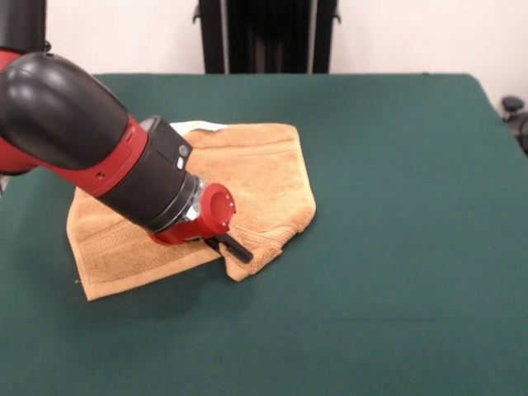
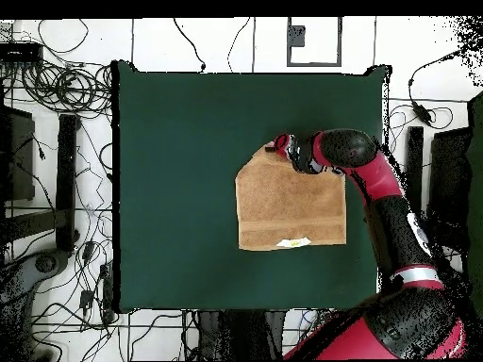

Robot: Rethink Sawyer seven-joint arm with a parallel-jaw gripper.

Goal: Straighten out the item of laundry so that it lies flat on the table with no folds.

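Note:
The item of laundry, a tan-orange towel [image 1: 256,177] [image 2: 288,203], lies left of the middle of the green table [image 1: 396,165] [image 2: 170,189] in the front view. Its near right corner is folded over, which gives that side a slanted edge. A small white tag [image 1: 198,126] [image 2: 293,243] shows at the far edge. My gripper [image 1: 235,247] [image 2: 276,146] is low at the folded corner, right on the cloth. The red and black wrist hides its grip and covers the towel's left middle.
Dark green cloth stretches wide to the right and front of the towel in the front view. Black stands and tangled cables ring the table on the floor in the overhead view.

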